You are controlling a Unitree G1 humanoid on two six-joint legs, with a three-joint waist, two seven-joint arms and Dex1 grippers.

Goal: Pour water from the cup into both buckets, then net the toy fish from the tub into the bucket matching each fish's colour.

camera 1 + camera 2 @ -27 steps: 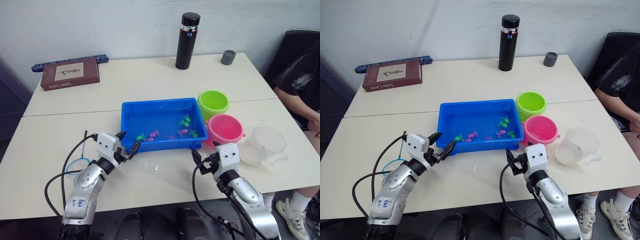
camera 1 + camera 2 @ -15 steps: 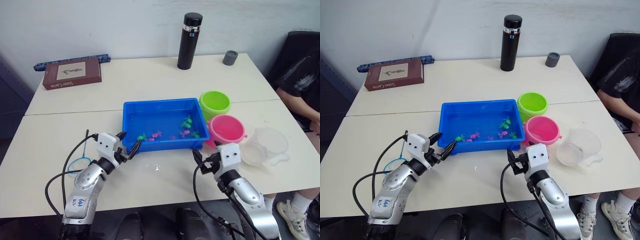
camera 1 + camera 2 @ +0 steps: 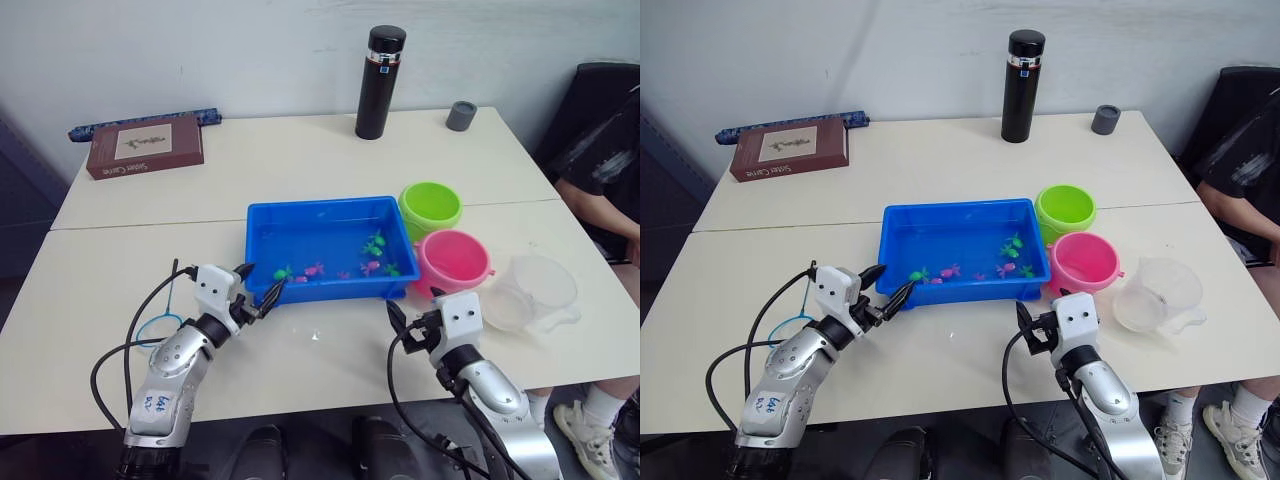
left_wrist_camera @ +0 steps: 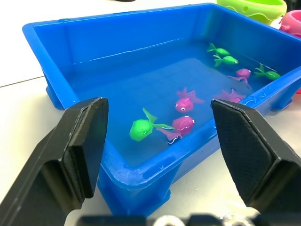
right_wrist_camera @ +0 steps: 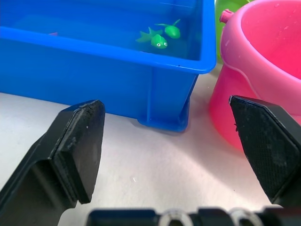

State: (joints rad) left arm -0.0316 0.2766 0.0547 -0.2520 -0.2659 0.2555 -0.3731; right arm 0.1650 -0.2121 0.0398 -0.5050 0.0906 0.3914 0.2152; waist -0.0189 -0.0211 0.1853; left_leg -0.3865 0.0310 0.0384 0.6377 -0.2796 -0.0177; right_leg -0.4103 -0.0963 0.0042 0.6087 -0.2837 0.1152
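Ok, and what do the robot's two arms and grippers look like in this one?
Both forearms are silver-grey metal with white housings at the wrists and loose black cables looping alongside. The left arm carries blue handwritten marks. The left gripper and the right gripper each have two black fingers with flat, finely textured pads.

I see a pale table (image 3: 300, 160) carrying a blue tub (image 3: 262, 240) in the middle, with a green bucket (image 3: 430, 205) and a pink bucket (image 3: 453, 259) just beside its right end and a clear cup (image 3: 537, 291) further right. Along the far edge stand a black flask (image 3: 380, 68) and a small grey cup (image 3: 460, 115), with a brown book (image 3: 145, 145) at the far left. A blue loop (image 3: 155, 328) lies near the front left.
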